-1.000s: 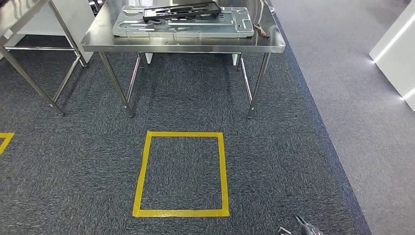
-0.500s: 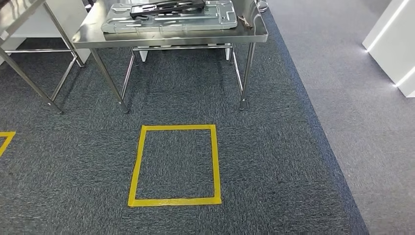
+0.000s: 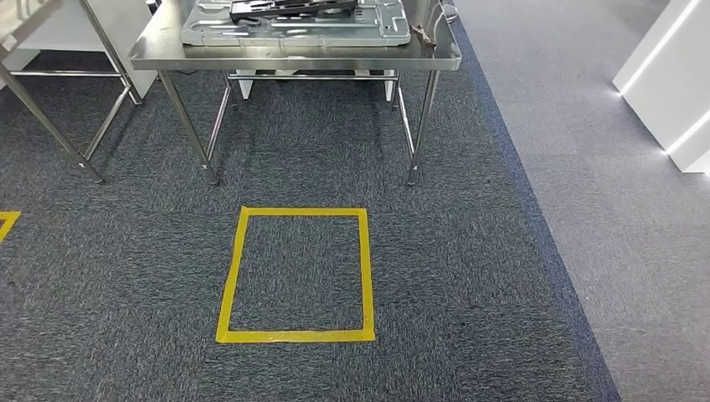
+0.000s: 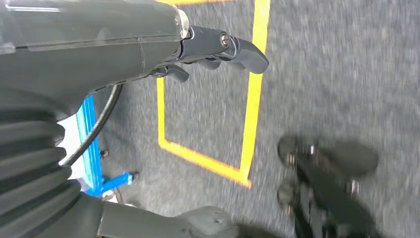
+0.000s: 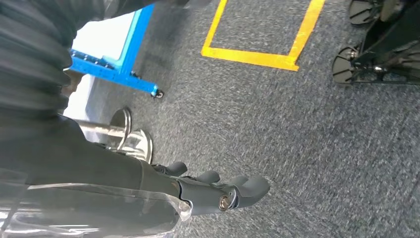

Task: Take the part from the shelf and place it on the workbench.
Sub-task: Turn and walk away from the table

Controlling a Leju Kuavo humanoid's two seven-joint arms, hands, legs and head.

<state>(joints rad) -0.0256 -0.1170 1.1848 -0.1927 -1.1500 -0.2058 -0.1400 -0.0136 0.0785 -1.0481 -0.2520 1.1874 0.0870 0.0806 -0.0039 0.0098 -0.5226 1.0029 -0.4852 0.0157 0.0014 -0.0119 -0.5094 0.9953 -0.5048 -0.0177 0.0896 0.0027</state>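
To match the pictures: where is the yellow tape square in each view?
Head view: yellow tape square on the carpet, in front of the steel table.
Left wrist view: most of the square, with two corners, near the blue frame.
Right wrist view: two corners.
Shared landmark: blue frame, both wrist views.

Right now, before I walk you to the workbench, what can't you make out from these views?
- Workbench, head view: far side cut off by the top edge.
- Black part on the grey metal tray: cropped there too, its shape unclear.
- Small brown item by the tray: too small to identify.
- Left hand and right hand, wrist views: empty; fingers partly hidden behind the covers.
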